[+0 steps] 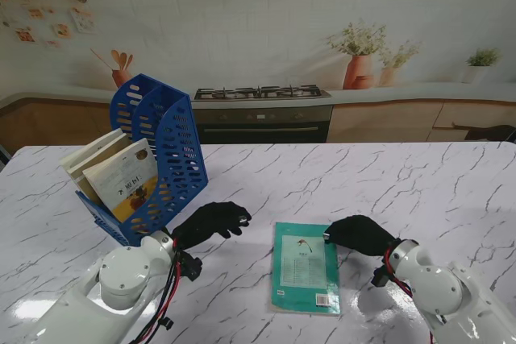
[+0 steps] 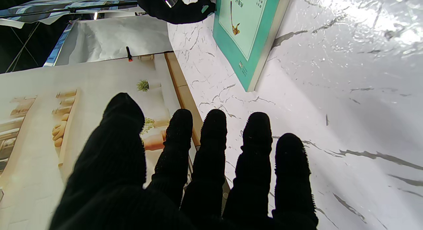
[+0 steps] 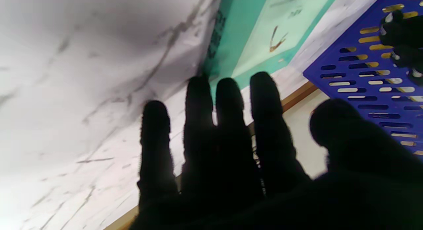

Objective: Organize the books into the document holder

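Teal book (image 1: pixel 305 267) flat on desk (image 1: pixel 403 183), right of blue document holder (image 1: pixel 161 147). Right hand (image 1: pixel 359 235) at book's far edge, left hand (image 1: pixel 211 221) nearby; fingers apart, holding nothing. Advice: lift edge first, then pinch.

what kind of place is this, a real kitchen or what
Probably a staged test setup dressed as a kitchen, not a real one. The stove and potted plants look printed on a flat backdrop, whose edge shows in the left wrist view. In front stands a marble-patterned table.
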{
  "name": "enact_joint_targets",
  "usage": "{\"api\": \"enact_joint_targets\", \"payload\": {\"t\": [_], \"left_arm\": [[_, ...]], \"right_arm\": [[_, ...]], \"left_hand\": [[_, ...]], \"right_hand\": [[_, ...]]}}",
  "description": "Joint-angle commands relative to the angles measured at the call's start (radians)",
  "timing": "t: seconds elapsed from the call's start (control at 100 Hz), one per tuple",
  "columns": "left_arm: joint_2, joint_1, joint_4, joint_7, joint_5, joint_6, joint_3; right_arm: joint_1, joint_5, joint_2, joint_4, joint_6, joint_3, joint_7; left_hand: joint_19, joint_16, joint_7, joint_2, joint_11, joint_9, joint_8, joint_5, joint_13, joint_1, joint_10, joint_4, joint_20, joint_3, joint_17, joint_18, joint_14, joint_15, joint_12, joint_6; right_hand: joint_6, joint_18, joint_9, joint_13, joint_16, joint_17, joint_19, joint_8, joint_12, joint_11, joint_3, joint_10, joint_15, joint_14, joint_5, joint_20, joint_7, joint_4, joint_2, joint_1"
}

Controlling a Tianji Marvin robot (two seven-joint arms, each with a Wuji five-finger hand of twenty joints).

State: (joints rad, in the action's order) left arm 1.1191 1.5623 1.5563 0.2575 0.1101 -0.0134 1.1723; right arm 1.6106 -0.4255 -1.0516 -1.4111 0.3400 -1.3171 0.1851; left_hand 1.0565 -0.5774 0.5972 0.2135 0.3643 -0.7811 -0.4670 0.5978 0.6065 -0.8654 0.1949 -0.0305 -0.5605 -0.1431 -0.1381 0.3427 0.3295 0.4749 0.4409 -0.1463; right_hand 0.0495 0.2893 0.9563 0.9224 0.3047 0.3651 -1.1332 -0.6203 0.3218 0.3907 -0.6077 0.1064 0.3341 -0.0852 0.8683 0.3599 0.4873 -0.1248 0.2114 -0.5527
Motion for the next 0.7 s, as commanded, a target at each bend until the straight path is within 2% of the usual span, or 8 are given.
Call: {"api": "enact_joint_targets", "payload": {"t": [0.0, 0.16, 0.26, 0.31, 0.34, 0.46, 0.51, 0.69], "left_arm": [[0.006, 0.011, 0.003, 0.008, 0.008, -0.014, 0.001], [0.006, 0.010, -0.003, 0.013, 0.014, -0.007, 0.000], [0.008, -0.003, -0.019, 0.017, 0.020, 0.002, -0.012], [0.009, -0.013, -0.029, 0.016, 0.022, 0.009, -0.020], [0.011, -0.019, -0.034, 0.015, 0.023, 0.014, -0.025], [0.022, -0.042, -0.057, -0.011, 0.028, 0.036, -0.046], [0.027, -0.049, -0.061, -0.025, 0.026, 0.058, -0.054], [0.048, -0.074, -0.077, -0.075, 0.038, 0.150, -0.080]], "right_arm": [[-0.025, 0.008, -0.015, 0.017, 0.015, 0.025, 0.007], [-0.048, 0.024, -0.018, 0.033, 0.025, 0.053, 0.004], [-0.016, 0.015, -0.020, -0.017, -0.016, 0.035, -0.004], [0.009, -0.003, -0.021, -0.058, -0.063, 0.020, -0.011], [0.019, -0.012, -0.023, -0.075, -0.086, 0.013, -0.019], [0.045, -0.025, -0.032, -0.145, -0.249, 0.006, -0.038], [0.049, -0.028, -0.033, -0.167, -0.313, 0.007, -0.029], [0.035, -0.024, -0.033, -0.203, -0.514, 0.029, 0.008]], "left_hand": [[0.044, -0.008, -0.001, -0.042, 0.021, -0.009, 0.009, 0.010, 0.012, -0.009, 0.006, 0.021, -0.016, 0.039, 0.002, -0.011, 0.018, 0.028, 0.005, -0.011], [0.044, -0.006, -0.002, -0.035, 0.021, -0.008, 0.010, 0.010, 0.009, -0.019, 0.008, 0.022, -0.016, 0.037, 0.002, -0.011, 0.017, 0.026, 0.005, -0.015], [0.035, 0.001, -0.027, -0.003, 0.019, 0.021, 0.020, -0.027, 0.000, -0.038, 0.025, 0.025, -0.011, 0.024, -0.006, 0.001, 0.015, 0.014, 0.007, -0.035], [0.029, 0.004, -0.038, 0.015, 0.026, 0.042, 0.025, -0.045, -0.008, -0.038, 0.031, 0.026, -0.008, 0.004, -0.013, 0.005, 0.017, 0.011, 0.014, -0.046], [0.027, 0.009, -0.039, 0.040, 0.027, 0.059, 0.024, -0.055, -0.011, -0.008, 0.037, 0.018, -0.007, -0.069, -0.026, 0.005, 0.018, 0.012, 0.017, -0.055], [0.026, 0.009, -0.009, 0.091, 0.036, 0.092, -0.001, -0.090, -0.002, -0.007, 0.055, 0.014, 0.001, -0.132, -0.088, -0.028, 0.018, 0.028, 0.018, -0.089], [0.038, 0.013, -0.003, 0.122, 0.045, 0.107, -0.013, -0.108, 0.008, 0.022, 0.065, 0.004, 0.001, -0.207, -0.116, -0.038, 0.018, 0.047, 0.013, -0.108], [0.078, 0.011, -0.050, 0.146, 0.058, 0.126, 0.018, -0.132, 0.054, 0.050, 0.127, -0.006, -0.002, -0.262, -0.216, -0.040, 0.047, 0.098, 0.002, -0.184]], "right_hand": [[-0.007, -0.074, 0.037, 0.013, -0.025, -0.001, 0.003, -0.016, -0.005, -0.002, -0.013, -0.008, -0.014, 0.004, 0.034, -0.010, 0.014, 0.017, -0.001, 0.039], [-0.020, -0.057, 0.035, 0.010, -0.031, -0.021, 0.008, -0.016, -0.003, -0.001, -0.018, -0.021, -0.011, 0.017, 0.031, -0.013, 0.016, 0.016, 0.004, 0.047], [-0.035, 0.132, -0.002, -0.008, 0.002, -0.065, -0.056, -0.028, 0.018, 0.004, -0.003, -0.032, 0.014, -0.006, -0.013, 0.030, 0.010, 0.018, 0.048, 0.076], [-0.046, 0.165, -0.011, 0.009, 0.025, -0.032, -0.099, -0.033, 0.024, 0.003, 0.007, -0.038, 0.032, -0.012, -0.029, 0.072, 0.004, 0.018, 0.079, 0.090], [-0.046, 0.178, -0.016, 0.031, 0.047, 0.006, -0.134, -0.037, 0.029, 0.005, 0.009, -0.037, 0.057, -0.011, -0.038, 0.111, 0.001, 0.019, 0.103, 0.099], [-0.008, 0.171, -0.038, 0.071, 0.082, 0.117, -0.234, -0.040, 0.045, 0.027, 0.014, 0.002, 0.109, -0.023, -0.080, 0.198, -0.024, 0.018, 0.165, 0.116], [0.023, 0.149, -0.053, 0.083, 0.091, 0.176, -0.286, -0.040, 0.052, 0.045, 0.025, 0.022, 0.136, -0.026, -0.109, 0.230, -0.046, 0.018, 0.181, 0.123], [0.159, 0.113, -0.053, 0.136, 0.081, 0.294, -0.345, -0.017, 0.014, 0.064, 0.061, 0.127, 0.173, -0.033, -0.108, 0.204, -0.101, 0.016, 0.198, 0.125]]}}
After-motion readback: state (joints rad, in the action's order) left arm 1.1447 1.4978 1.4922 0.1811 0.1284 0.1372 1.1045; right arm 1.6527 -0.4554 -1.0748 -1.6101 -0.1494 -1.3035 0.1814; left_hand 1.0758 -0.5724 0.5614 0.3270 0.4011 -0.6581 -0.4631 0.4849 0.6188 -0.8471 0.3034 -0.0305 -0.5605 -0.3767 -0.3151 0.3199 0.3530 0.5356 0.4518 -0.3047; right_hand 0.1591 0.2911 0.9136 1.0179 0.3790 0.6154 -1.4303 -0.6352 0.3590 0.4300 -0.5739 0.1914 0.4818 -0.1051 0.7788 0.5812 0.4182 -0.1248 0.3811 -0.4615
